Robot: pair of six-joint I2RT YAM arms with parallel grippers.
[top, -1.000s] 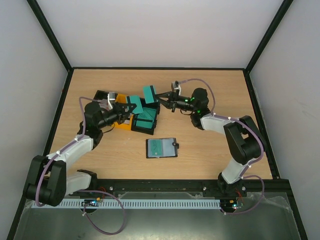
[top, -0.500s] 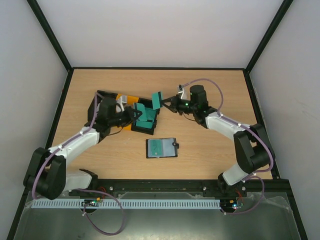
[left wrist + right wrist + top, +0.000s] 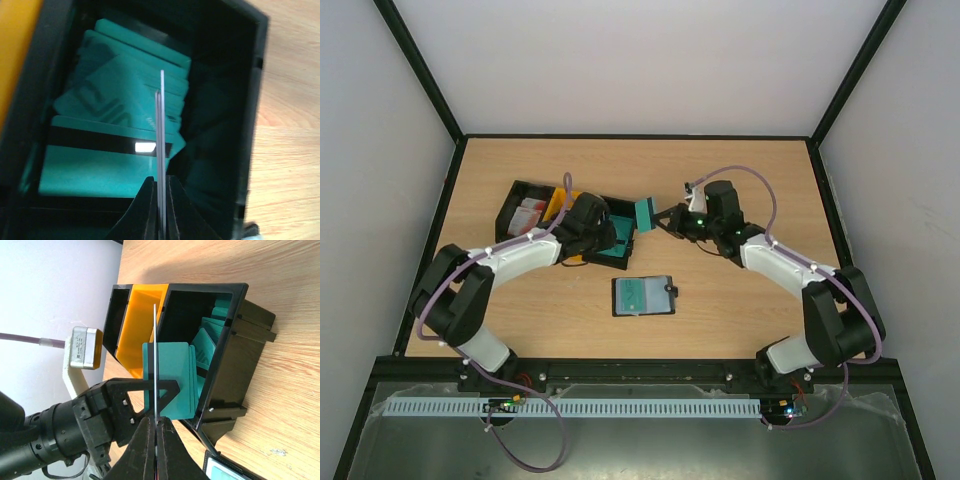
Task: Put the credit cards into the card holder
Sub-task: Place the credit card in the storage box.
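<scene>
Two arms meet over the middle of a wooden table (image 3: 750, 290). From above, the left arm stretches low to the right, with the left gripper (image 3: 603, 232) over a black bin (image 3: 612, 264). The right arm bends leftward, and the right gripper (image 3: 661, 217) pinches one teal card (image 3: 643, 212) on edge just beside that bin. The holder (image 3: 643, 296) lies open on the table nearer the arm bases, apart from both grippers, with teal showing inside it. In the left wrist view, the fingers point down into the bin and are clamped on the pinched cards (image 3: 161, 130). These are seen edge-on and look like two, not one. Loose cards (image 3: 115, 100) lie stacked underneath. In the right wrist view, the fingers are closed on the thin edge of the teal card. Straight ahead, the left gripper holds its slightly fanned cards above the bin, next to a yellow bin (image 3: 137, 325). The main risk appears to be that the left grip seems to hold more than one card. An extra could slip free in transit or jam at a pocket mouth. The grippers also sit close together, so a swing toward the holder might knock them. The teal card is held by a narrow margin and could pivot when pressed into a pocket.
</scene>
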